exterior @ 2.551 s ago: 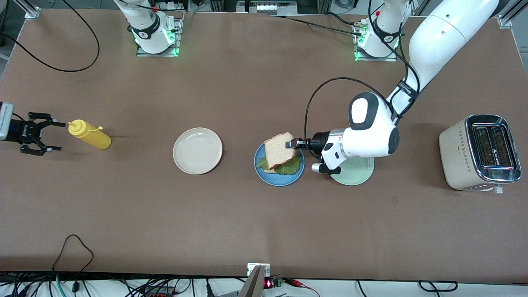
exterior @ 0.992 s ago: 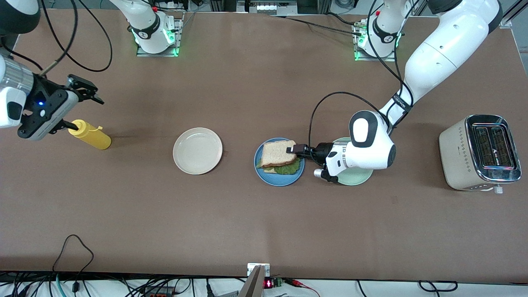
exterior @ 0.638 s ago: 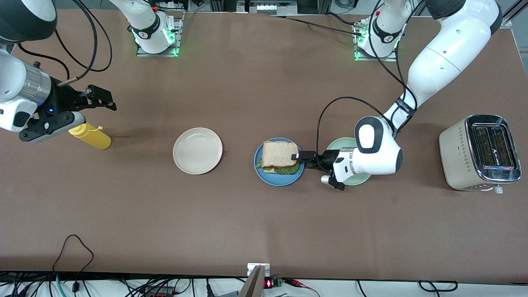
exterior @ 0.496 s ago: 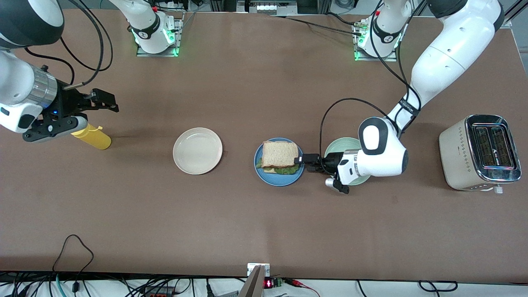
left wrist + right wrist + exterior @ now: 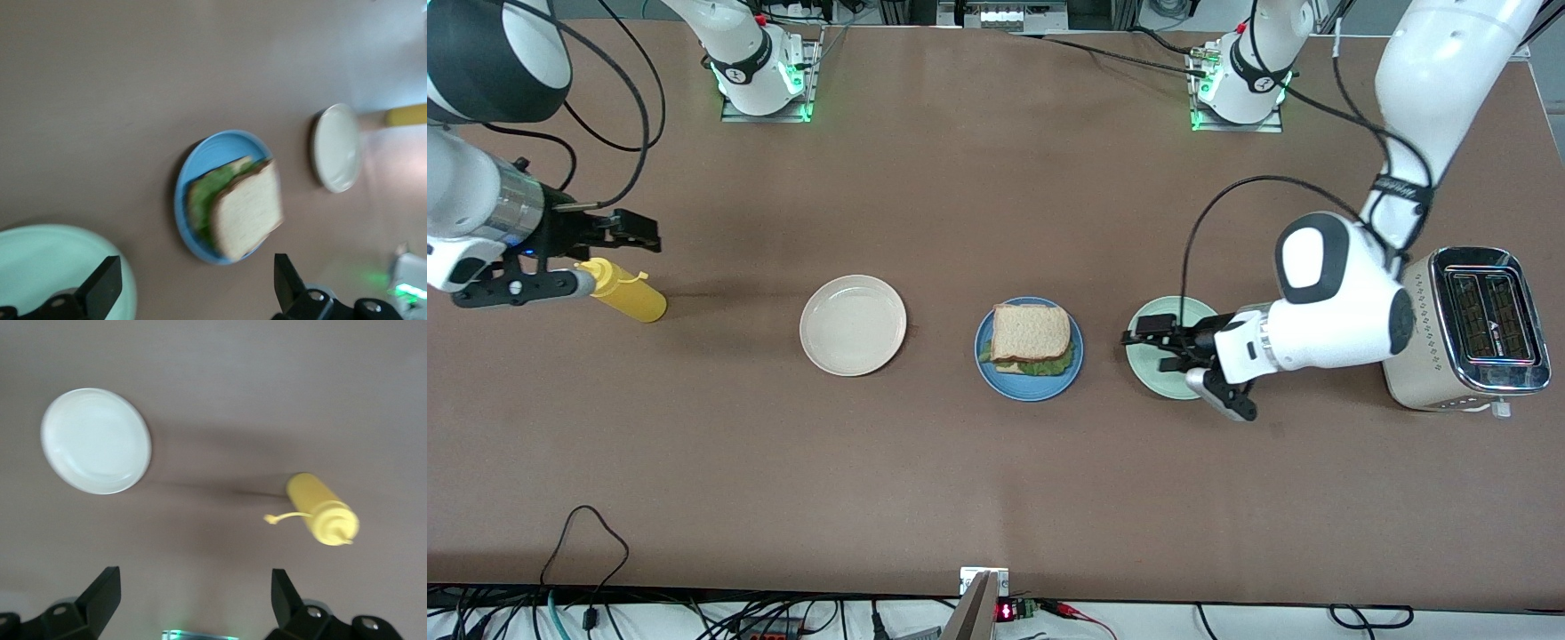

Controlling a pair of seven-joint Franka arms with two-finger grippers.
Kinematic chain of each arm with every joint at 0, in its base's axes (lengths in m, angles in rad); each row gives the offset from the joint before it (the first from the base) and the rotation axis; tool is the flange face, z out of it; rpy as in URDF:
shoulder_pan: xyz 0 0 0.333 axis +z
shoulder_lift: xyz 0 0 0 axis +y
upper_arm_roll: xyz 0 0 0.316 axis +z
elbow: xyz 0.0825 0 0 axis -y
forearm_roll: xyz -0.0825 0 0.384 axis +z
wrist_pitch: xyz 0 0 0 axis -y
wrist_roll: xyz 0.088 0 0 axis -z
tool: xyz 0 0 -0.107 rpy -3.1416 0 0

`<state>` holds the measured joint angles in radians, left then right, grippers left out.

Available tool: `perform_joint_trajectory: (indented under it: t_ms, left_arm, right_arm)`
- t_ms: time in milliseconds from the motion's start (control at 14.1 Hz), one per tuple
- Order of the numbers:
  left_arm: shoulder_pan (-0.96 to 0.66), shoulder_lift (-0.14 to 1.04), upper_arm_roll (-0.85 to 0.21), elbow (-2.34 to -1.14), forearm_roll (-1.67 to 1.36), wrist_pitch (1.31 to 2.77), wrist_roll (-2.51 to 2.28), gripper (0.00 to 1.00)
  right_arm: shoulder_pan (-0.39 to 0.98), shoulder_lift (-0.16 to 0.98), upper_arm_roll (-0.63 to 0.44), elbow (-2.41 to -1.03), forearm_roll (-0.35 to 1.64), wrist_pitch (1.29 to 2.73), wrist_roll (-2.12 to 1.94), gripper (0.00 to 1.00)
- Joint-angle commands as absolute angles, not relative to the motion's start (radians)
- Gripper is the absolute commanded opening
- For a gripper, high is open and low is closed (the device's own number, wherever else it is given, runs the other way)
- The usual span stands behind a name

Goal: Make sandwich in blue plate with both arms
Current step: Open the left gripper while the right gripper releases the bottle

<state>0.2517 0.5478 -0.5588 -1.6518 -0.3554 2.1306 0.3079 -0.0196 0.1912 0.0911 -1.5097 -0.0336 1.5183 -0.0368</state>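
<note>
The sandwich (image 5: 1031, 340) sits assembled on the blue plate (image 5: 1000, 383), and both the left gripper (image 5: 1158, 348) over the green plate (image 5: 1145, 374) and the right gripper (image 5: 624, 249) over the mustard bottle (image 5: 624, 293) hang spread and empty, so it looks done.

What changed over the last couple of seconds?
Left pincer laid the top bread slice flat on the sandwich in the blue plate, let go, backed over the pale green plate. Right pincer swung over the mustard bottle. Plates, bottle, toaster unmoved.

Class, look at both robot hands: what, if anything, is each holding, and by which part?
Nothing is held. The left hand is open over the pale green plate; the right hand is open above the yellow bottle.
</note>
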Motion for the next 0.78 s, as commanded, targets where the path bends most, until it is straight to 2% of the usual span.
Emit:
perform_joint_trajectory:
  t_ms: [0, 213, 354, 496, 709]
  left_arm:
    - [0.245, 0.439, -0.526, -1.677, -0.166, 2.048, 0.217, 1.00]
    - [0.220, 0.362, -0.450, -1.674, 0.029, 2.003, 0.103, 1.00]
    - [0.093, 0.303, -0.250, -1.671, 0.029, 1.987, 0.094, 1.00]
    - [-0.026, 0.279, -0.033, -1.599, 0.006, 1.910, 0.094, 1.00]
    - [-0.012, 0.223, 0.011, -1.539, 0.009, 1.732, 0.037, 1.00]
  right_arm:
    - [-0.002, 0.181, 0.043, -1.516, -0.061, 1.569, -0.029, 1.00]
    - [-0.003, 0.170, 0.025, -1.514, -0.058, 1.566, -0.018, 1.00]
    - [-0.002, 0.160, 0.031, -1.508, -0.048, 1.566, -0.018, 1.00]
    - [-0.002, 0.158, 0.034, -1.509, -0.041, 1.551, -0.018, 1.00]
    - [-0.003, 0.160, 0.029, -1.493, -0.026, 1.551, -0.037, 1.00]
